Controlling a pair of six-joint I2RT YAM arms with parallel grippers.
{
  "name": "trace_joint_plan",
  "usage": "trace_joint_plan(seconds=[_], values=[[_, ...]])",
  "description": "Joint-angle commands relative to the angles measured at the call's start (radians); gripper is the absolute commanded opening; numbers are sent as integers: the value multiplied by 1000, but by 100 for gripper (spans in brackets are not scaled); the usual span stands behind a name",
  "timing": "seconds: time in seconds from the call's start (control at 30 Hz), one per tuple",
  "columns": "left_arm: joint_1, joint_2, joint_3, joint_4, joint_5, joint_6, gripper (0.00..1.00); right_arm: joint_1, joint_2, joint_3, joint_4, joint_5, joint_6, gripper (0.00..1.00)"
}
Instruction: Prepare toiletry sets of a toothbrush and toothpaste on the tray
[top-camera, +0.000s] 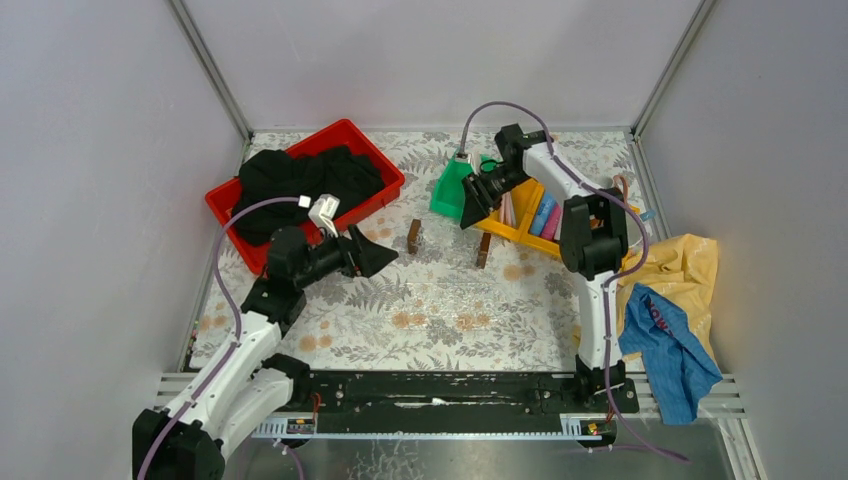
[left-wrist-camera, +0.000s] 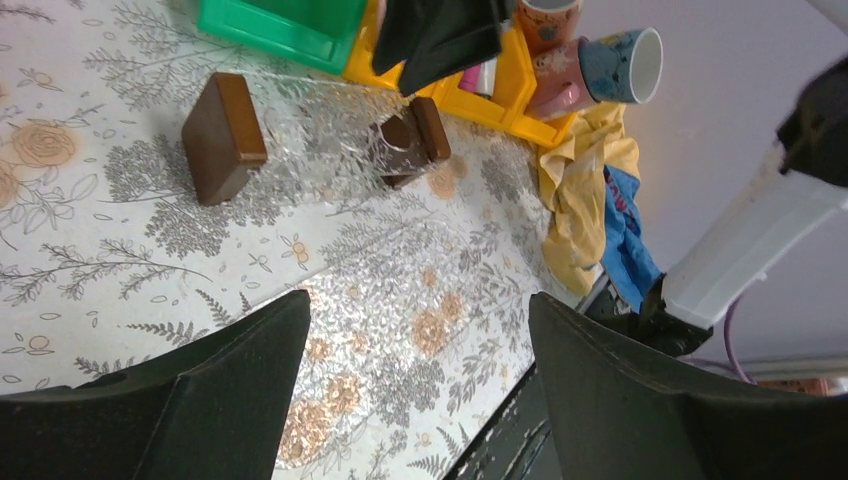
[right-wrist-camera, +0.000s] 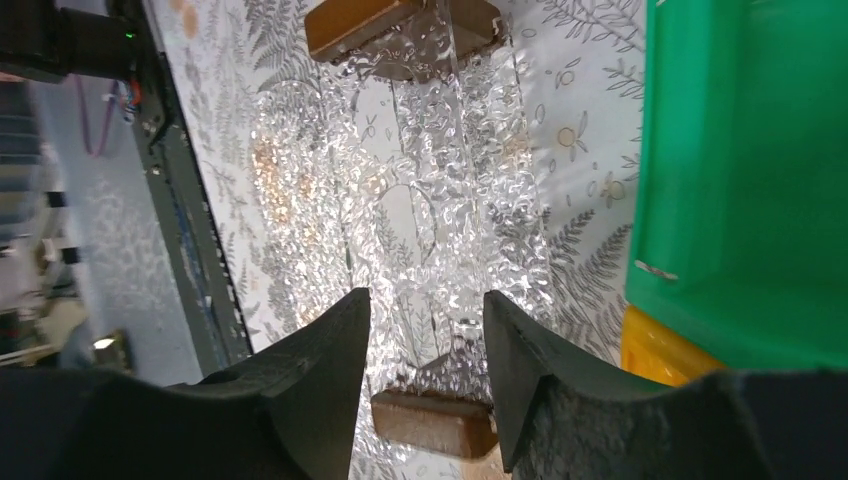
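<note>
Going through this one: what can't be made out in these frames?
Toothbrushes: none discernible; top view too small, right arm overlaps the yellow bin.
Red bin contents: under black cloth, top view.
Topmost mug: cut by left wrist view's top edge.

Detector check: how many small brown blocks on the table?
2. One small brown block lies mid-table; the other to its right, beside the yellow plastic bin. More may be hidden.

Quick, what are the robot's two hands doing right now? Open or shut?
Left gripper: open, holding nothing.
Right gripper: jaws partly apart, nothing between the tips.
</note>
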Motion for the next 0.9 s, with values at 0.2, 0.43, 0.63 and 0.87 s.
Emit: trace_joint_plan(seconds=[0.2, 0.43, 0.63, 0.87], values=[[-18, 144, 27, 216, -229, -78, 87, 10, -281, -112, 134, 41, 26, 69], [-49, 340, 125, 230, -387, -92, 86, 116, -305, -223, 231, 177, -28, 95], [-49, 251, 67, 187, -486, -71, 87, 192, -228, -162, 274, 292, -25, 100], [-46, -7, 3, 23, -549, -56, 87, 228, -125, -38, 270, 378, -29, 100]])
